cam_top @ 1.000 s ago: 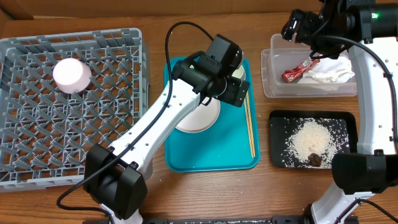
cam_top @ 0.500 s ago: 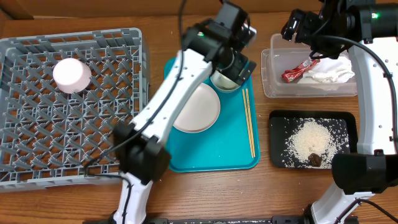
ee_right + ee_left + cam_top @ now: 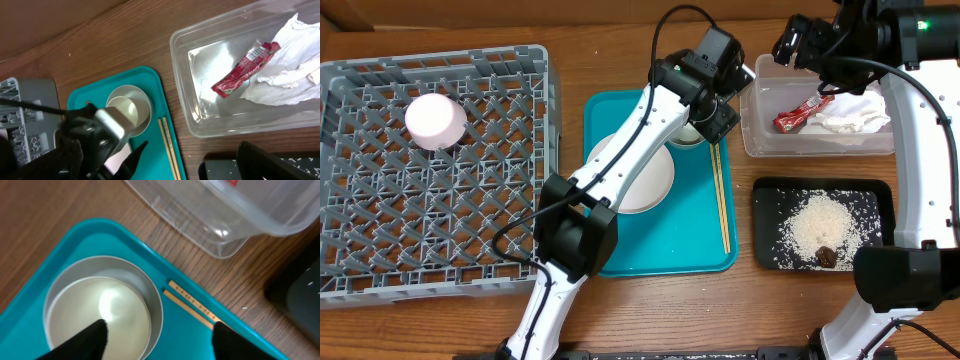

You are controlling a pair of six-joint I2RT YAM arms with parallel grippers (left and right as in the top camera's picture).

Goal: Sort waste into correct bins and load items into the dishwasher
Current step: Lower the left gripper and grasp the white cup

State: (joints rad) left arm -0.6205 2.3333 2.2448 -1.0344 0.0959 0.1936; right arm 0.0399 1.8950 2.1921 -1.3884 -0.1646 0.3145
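My left gripper (image 3: 712, 115) is open over the back right corner of the teal tray (image 3: 660, 250). In the left wrist view its fingers (image 3: 160, 342) straddle the right rim of a pale round cup (image 3: 100, 315); one finger is over the cup's inside, the other over the ends of the wooden chopsticks (image 3: 192, 305). The chopsticks (image 3: 721, 200) lie along the tray's right side, next to a white plate (image 3: 640, 185). My right gripper (image 3: 798, 45) is open and empty above the clear tub (image 3: 750, 130), which holds the red wrapper (image 3: 800, 115) and white napkin (image 3: 850, 112).
The grey dish rack (image 3: 380, 230) at the left holds one pale bowl (image 3: 435, 120). The black tray (image 3: 770, 200) at the front right carries rice (image 3: 820, 225) and a brown lump (image 3: 827, 257). The left arm crosses the tray diagonally.
The left arm has swung right and back, from over the plate to the cup at the tray's back right corner. The right arm has not moved.
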